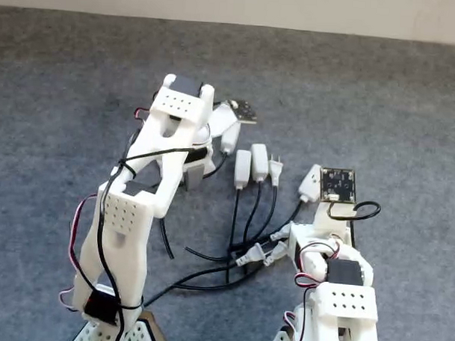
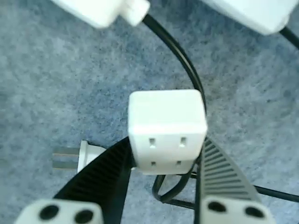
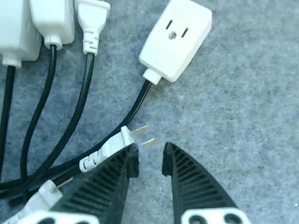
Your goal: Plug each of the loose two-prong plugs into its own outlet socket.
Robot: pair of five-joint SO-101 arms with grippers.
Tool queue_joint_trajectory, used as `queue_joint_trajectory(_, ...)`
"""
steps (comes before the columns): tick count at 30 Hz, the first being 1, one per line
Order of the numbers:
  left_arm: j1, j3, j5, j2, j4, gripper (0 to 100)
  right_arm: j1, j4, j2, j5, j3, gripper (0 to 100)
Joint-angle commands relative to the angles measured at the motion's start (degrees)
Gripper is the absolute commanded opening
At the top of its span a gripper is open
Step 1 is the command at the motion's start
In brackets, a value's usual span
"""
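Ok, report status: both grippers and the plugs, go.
Left gripper opening around white socket block. Right gripper open, empty, beside loose plug, prongs bare. Black cords crowd the plug side.

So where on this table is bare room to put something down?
Bare table lies left of the left arm, along the far wall, and right of the right arm. The middle is crowded: plugs, sockets and cables between the arms.
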Motion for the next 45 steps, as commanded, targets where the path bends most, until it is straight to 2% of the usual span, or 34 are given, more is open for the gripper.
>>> queue_joint_trajectory(1, -0.92, -2.33, 0.70, -6.02, 0.79, 21, -0.31, -0.92, -0.84, 0.00, -0.31, 10.1)
queue_joint_trajectory(7, -5.49, -3.21, 0.70, -8.04, 0.79, 22, -0.40, -0.92, -0.75, 0.00, -0.31, 10.1)
queue_joint_trajectory(13, -6.46, -3.21, 1.05, -8.22, 0.70, 22, -0.40, -0.92, -0.75, 0.00, -0.31, 10.1)
queue_joint_trajectory(24, 0.57, -2.42, 4.22, -7.78, -2.81, 22, -0.40, -0.92, -0.75, 0.00, -0.31, 10.1)
queue_joint_trajectory(34, 0.66, 10.95, 4.31, -7.87, -16.35, 21, -0.40, -0.92, -0.84, 0.00, -0.31, 10.1)
queue_joint_trajectory(45, 0.22, 14.11, 4.31, -7.96, -18.02, 21, -0.40, -0.92, -0.84, 0.00, -0.31, 10.1)
